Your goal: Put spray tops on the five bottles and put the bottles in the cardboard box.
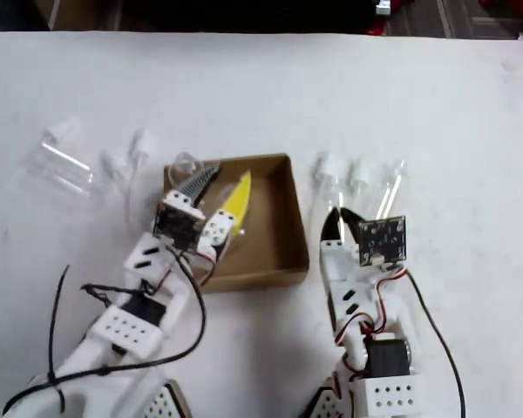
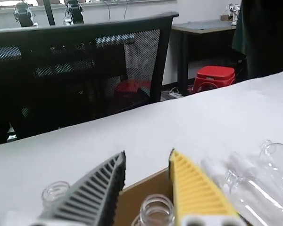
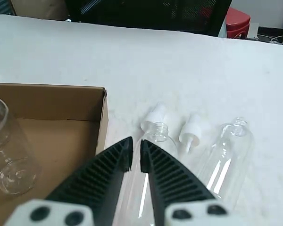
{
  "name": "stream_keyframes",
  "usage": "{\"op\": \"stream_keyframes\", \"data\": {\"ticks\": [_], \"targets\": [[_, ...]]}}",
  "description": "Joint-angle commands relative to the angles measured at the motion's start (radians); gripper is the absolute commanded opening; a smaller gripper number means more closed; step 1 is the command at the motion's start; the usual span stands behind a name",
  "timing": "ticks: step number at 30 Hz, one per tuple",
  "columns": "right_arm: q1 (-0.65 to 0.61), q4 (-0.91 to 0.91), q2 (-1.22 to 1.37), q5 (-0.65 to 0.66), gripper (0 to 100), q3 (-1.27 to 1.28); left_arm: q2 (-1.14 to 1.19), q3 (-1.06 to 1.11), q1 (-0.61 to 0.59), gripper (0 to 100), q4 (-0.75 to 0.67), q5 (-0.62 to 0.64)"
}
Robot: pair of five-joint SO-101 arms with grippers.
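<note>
Left gripper (image 1: 230,174) is over the box (image 1: 292,226), toward its far-left corner. Its jaws stand wide apart, one finger gray, one yellow. The open mouth of the boxed bottle (image 2: 155,210) sits between them. I cannot tell whether either finger touches it, and its body is cut off at the frame edge. In the right wrist view the boxed bottle (image 3: 4,155) is half cut off as well.

Right gripper (image 3: 136,143) is just beside the box's right wall. Its jaws are closed to a thin slit with nothing between them. Bottle A (image 3: 155,134) lies under it, its lower half hidden by the fingers. Top 1 (image 3: 153,115) lies at A's mouth, not fitted. Top 2 (image 3: 191,134) lies between A and bottle B (image 3: 228,150), which is uncapped.

The left cluster (image 1: 65,161) is clear bottles and tops, the nearest close beside the box. Glare off the white table (image 1: 244,87) makes the count uncertain.

Writing: any marks on the right wrist board (image 1: 382,239) are too small to read.
</note>
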Motion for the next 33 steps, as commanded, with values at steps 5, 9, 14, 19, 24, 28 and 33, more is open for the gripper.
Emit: {"op": "stream_keyframes", "data": {"ticks": [5, 9, 14, 19, 24, 28, 33], "targets": [[-0.005, 0.007, 0.002, -0.008, 1.9, 0.009, -0.395, -0.106, -0.001, 14, 0.482, 0.087], [-0.004, 0.007, 0.002, -0.008, 1.9, 0.009, -0.624, -0.218, -0.001, 15, 0.809, 0.086], [-0.002, 0.007, 0.002, -0.008, 1.9, 0.009, -0.789, -0.282, -0.054, 15, 1.010, 0.043], [-0.002, 0.007, 0.002, -0.008, 1.9, 0.009, -0.809, -0.319, -0.222, 14, 1.114, -0.095], [-0.002, 0.007, 0.002, -0.008, 1.9, 0.009, -0.809, -0.408, -0.472, 14, 1.224, -0.267], [-0.002, 0.007, 0.002, -0.008, 1.9, 0.009, -0.812, -0.427, -0.665, 15, 1.281, -0.463], [-0.002, 0.007, 0.002, -0.008, 1.9, 0.009, -0.812, -0.334, -0.828, 16, 1.293, -0.697]]}}
